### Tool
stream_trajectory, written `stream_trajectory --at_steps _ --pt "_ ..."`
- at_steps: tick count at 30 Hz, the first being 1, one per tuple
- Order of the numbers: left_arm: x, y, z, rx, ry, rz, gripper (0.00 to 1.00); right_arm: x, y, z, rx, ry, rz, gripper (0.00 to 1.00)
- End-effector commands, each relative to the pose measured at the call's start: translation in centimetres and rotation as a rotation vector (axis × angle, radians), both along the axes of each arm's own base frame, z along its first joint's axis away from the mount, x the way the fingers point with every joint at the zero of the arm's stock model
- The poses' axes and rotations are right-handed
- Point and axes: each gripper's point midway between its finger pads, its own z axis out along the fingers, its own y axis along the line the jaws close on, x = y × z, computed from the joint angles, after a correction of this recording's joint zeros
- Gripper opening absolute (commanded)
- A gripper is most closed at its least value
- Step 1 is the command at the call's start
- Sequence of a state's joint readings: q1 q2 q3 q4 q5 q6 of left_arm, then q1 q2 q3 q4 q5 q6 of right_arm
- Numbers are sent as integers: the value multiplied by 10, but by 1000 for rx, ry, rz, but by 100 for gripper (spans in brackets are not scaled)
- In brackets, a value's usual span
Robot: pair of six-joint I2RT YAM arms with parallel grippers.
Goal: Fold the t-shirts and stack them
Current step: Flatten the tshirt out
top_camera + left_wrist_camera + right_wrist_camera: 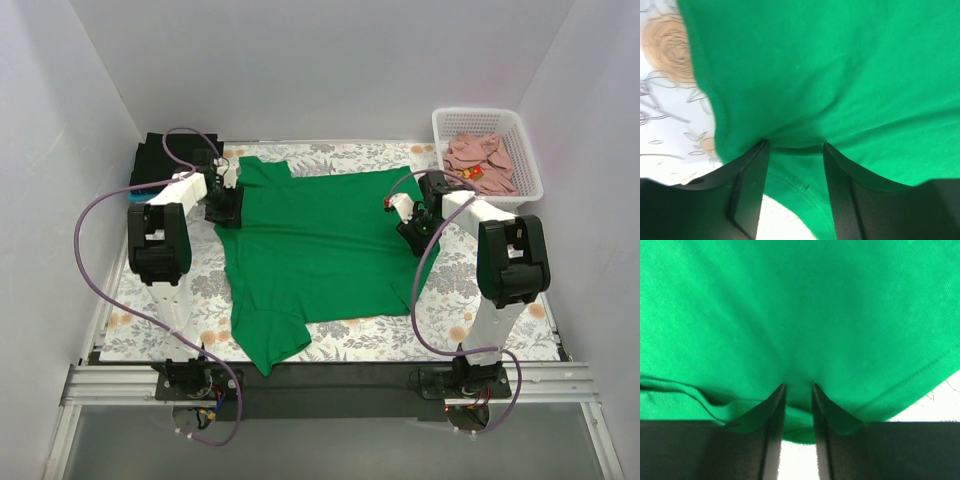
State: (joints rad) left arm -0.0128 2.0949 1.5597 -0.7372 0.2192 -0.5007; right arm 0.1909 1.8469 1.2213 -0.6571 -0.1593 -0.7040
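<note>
A bright green t-shirt (320, 240) lies spread flat on the flowered table cover, one sleeve trailing toward the near edge. My left gripper (228, 207) is at the shirt's left edge near the collar. In the left wrist view its jaws (795, 145) are open over a bunched, stitched hem of the green t-shirt (840, 75). My right gripper (415, 228) is at the shirt's right edge. Its jaws (798, 386) stand narrow over a fold of the green cloth (800, 305). A dusty pink t-shirt (478, 160) lies crumpled in the basket. A black t-shirt (160, 160) sits at the back left.
The white lattice basket (470, 112) stands at the back right corner. A sliver of light blue cloth (134, 186) shows under the black one. The flowered table cover (400, 335) shows around the shirt. White walls close in the left, right and back.
</note>
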Motion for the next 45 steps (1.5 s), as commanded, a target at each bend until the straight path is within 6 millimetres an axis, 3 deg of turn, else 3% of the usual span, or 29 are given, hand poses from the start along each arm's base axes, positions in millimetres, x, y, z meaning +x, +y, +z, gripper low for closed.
stream_trajectory --at_steps 1,3,6,7,9,10,13,15,18,24,28,32,37,40,45 --pt "8 13 38 47 -66 -8 49 12 3 43 21 -81 4 40" --pt "4 8 62 19 -86 -9 52 5 6 64 41 -97 6 47" --pt "-16 -5 80 -54 -63 -17 54 -14 15 81 61 -91 18 50" --pt "-24 -11 93 -82 -81 -32 55 -25 21 78 60 -69 36 51" --pt "-49 -26 92 -119 -43 -62 57 -40 28 78 56 -50 40 54" --pt "-59 -32 103 -147 -60 -77 58 -47 36 76 51 -42 63 55" --pt "-99 -59 99 -207 -5 -125 58 -66 48 64 38 4 77 59" --pt "-126 -64 81 -180 30 -140 58 -74 53 56 28 35 72 63" --pt "-149 -58 58 -149 78 -122 58 -81 57 46 0 52 83 66" --pt "-169 -41 28 -63 118 -111 58 -92 55 27 -64 76 105 65" --pt "-172 -38 17 -47 122 -111 58 -90 62 21 -72 67 95 65" --pt "-175 -37 9 -40 141 -112 58 -88 72 16 -64 76 99 61" --pt "-177 -34 2 -26 150 -111 58 -89 74 8 -75 94 108 46" --pt "-180 -32 -1 -19 158 -111 58 -91 72 6 -84 101 112 34" --pt "-181 -29 -3 -2 161 -112 58 -99 67 25 -75 85 118 8"
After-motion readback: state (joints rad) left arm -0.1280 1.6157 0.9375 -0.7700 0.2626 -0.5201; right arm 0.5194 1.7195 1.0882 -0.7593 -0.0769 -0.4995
